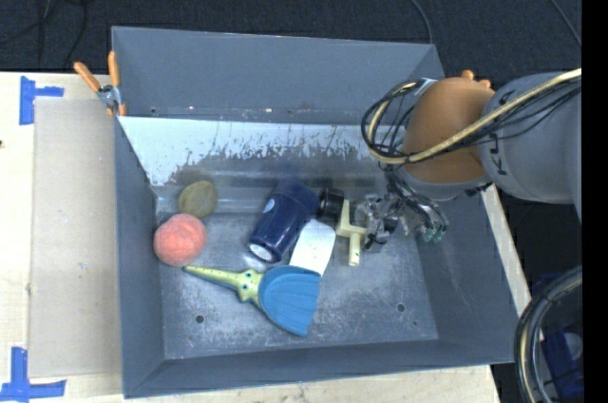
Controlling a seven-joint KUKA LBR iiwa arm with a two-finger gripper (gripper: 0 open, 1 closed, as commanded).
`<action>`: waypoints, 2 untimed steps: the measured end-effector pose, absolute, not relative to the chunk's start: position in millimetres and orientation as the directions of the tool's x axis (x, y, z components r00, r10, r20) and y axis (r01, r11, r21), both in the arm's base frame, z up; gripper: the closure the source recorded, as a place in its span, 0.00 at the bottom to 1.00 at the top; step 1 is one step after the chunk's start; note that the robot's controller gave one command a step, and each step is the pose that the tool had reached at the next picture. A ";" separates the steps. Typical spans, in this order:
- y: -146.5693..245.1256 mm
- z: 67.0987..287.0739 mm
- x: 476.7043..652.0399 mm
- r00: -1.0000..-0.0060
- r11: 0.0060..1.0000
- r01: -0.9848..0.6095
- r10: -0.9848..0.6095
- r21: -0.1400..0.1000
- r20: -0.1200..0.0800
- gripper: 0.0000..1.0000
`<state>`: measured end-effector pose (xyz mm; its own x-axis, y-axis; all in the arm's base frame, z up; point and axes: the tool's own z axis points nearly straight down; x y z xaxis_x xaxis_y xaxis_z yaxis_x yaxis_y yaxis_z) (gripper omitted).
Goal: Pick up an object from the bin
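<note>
Seven loose things: counted on the floor of the grey metal bin (285, 97), all in its middle and left part.
Arm: grey arm (537, 140) enters from the right over the bin's right rim, with an orange cover (446, 130) at the wrist and looped cables (389, 121) over it.
Gripper: gripper (382, 222) is low in the right half of the bin, near the foot of the back wall, pointing left and down.
Jaw state: cannot tell; the tip is a dark tangle of metal parts, and nothing can be made out as held.
Nearest thing: pale yellow cross-shaped piece (351, 239) lies flat, just left of the gripper tip. Whether they touch I cannot tell.
Next nearest: small black object (330, 201), up and left of the cross-shaped piece and just beside it.
Centre: dark blue cylinder (282, 219) lies on its side, tilted, open end toward lower left. A white flat card (313, 249) lies against its lower right side, between the cylinder and the cross-shaped piece.
Front: blue brush head (290, 297) with a yellow-green handle (223, 278) pointing left. The head touches the lower edge of the white card.
Left: salmon-pink ball (180, 239), with an olive-grey disc (198, 198) just above it. Both lie well apart from the gripper.
</note>
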<state>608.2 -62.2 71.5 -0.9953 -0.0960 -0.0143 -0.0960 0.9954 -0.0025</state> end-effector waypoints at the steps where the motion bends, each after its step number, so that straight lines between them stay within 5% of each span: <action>1: -62.2 74.2 607.2 -0.995 0.995 -0.096 -0.096 -0.002 -0.012 1.00; 2: -61.7 92.9 604.5 -0.995 0.995 -0.096 -0.096 0.000 -0.003 1.00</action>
